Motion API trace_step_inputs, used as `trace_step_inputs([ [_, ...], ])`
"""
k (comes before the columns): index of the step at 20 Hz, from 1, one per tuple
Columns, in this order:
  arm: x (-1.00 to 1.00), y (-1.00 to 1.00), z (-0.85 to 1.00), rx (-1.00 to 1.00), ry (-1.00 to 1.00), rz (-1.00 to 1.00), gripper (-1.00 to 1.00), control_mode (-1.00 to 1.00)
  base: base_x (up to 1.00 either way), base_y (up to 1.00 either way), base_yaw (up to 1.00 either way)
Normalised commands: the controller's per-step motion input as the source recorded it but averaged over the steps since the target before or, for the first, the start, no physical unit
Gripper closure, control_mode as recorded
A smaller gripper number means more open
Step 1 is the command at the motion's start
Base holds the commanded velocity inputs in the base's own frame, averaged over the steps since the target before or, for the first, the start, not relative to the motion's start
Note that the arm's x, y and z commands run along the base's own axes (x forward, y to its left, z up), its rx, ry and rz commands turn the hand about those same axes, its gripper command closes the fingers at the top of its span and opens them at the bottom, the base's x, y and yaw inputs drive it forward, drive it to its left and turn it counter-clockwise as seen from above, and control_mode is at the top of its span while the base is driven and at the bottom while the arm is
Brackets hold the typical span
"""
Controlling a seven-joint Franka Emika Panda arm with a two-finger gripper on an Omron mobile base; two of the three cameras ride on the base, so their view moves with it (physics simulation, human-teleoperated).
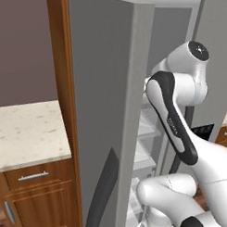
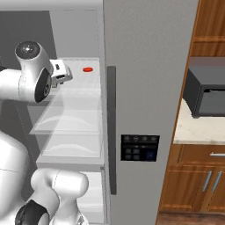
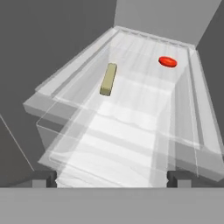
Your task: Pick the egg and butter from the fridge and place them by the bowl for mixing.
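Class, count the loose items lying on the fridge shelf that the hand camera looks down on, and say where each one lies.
2. The butter lies left of centre on the shelf; the flat red piece lies apart from it, near the back right corner. More may be hidden on other shelves.

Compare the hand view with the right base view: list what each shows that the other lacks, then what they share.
Hand view alone: the butter, lying flat on a white glassy shelf inside the fridge, and the hand with its dark fingertips wide apart and nothing between them.

Right base view alone: the fridge's closed grey door with its long dark handle and black button panel, a dark microwave on the counter, and wooden cabinets.

Both: the flat red piece at the shelf's far end.
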Motion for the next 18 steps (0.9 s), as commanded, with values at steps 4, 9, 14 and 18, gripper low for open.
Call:
trace_step_inputs([
  [4, 0.00, 0.20, 0.01, 0.07, -0.10, -0.05, -1.00, -1.00, 0.00, 0.00, 0.00],
  [9, 0.25, 0.24, -0.09, 0.00, 0.00, -0.01, -1.00, -1.00, 0.00, 0.00, 0.00],
  [14, 0.53, 0.34, -0.01, 0.00, 0.00, -0.01, -1.00, -1.00, 0.00, 0.00, 0.00],
  [18, 0.70, 0.46, -0.03, 0.00, 0.06, -0.01, -1.00, -1.00, 0.00, 0.00, 0.00],
])
